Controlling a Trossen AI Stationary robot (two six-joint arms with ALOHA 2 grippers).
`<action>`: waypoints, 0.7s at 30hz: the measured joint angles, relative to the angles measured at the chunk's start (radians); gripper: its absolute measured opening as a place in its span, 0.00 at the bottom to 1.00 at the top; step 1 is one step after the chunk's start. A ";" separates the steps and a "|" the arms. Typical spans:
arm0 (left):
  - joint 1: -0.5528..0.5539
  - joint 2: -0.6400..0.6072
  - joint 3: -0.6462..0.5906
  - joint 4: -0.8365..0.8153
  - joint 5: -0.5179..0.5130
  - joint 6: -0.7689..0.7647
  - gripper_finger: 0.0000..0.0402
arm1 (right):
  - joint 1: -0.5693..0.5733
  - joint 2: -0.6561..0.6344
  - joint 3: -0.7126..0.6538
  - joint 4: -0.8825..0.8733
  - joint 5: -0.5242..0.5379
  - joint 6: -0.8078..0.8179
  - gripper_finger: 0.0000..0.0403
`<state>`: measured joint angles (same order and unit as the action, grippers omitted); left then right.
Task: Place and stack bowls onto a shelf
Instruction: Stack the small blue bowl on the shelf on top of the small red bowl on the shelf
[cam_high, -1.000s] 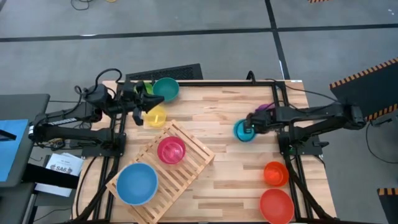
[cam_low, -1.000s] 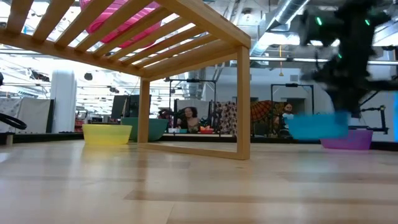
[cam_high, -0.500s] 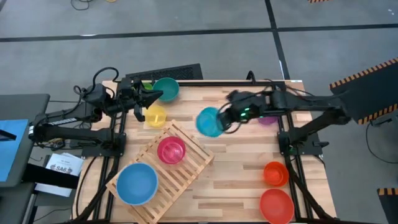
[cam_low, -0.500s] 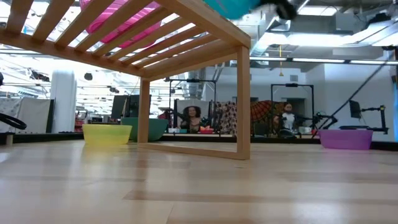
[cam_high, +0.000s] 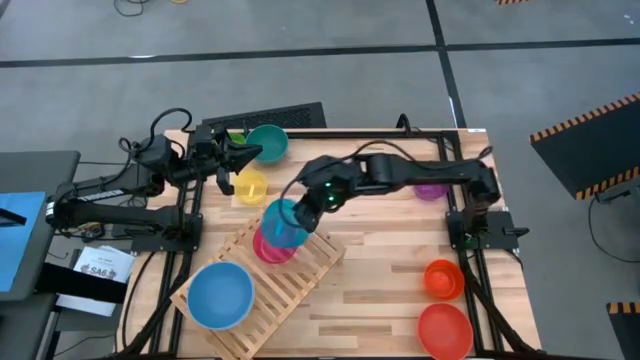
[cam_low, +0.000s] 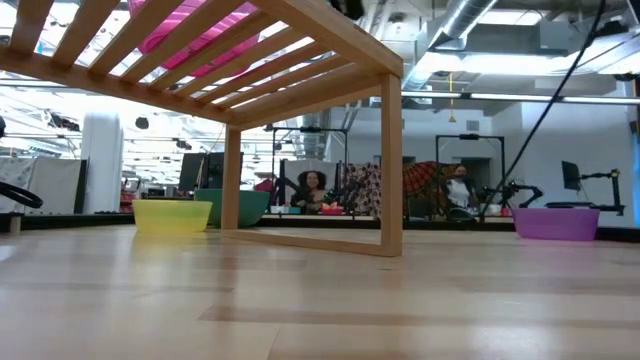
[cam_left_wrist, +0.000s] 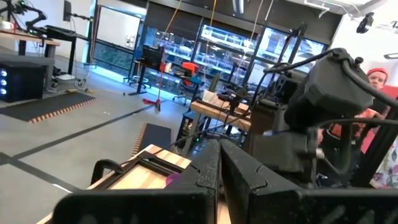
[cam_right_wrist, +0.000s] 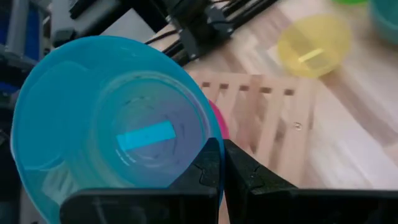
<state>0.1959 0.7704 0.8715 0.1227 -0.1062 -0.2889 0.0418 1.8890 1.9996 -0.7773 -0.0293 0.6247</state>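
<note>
Right gripper (cam_high: 305, 212) clamps a blue bowl (cam_high: 283, 222) over the pink bowl (cam_high: 268, 246) on the shelf (cam_high: 305, 268); left gripper (cam_high: 252, 153) closed, empty; no legible writing

You get even, bright overhead light with soft shadows on the table (cam_high: 380, 260); the yellow bowl (cam_right_wrist: 313, 45) blurs, and ceiling lamps (cam_low: 560, 97) glare.

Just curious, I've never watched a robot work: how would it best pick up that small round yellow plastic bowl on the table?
Probably by the rim. The small yellow plastic bowl stands upright, mouth open, so one finger could drop inside and one outside from above. The left gripper is nearest.
</note>
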 joint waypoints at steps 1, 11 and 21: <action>0.000 0.000 0.000 0.000 0.000 0.000 0.00 | 0.001 0.014 0.007 0.000 -0.010 0.001 0.06; 0.000 0.000 0.000 0.000 0.000 -0.003 0.00 | 0.010 0.083 0.016 0.004 -0.028 0.003 0.10; 0.000 0.000 0.000 -0.001 -0.011 -0.003 0.00 | -0.005 0.083 0.017 0.016 -0.040 -0.046 0.12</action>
<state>0.1959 0.7704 0.8715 0.1219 -0.1176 -0.2916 0.0364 1.9717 2.0167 -0.7608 -0.0697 0.5790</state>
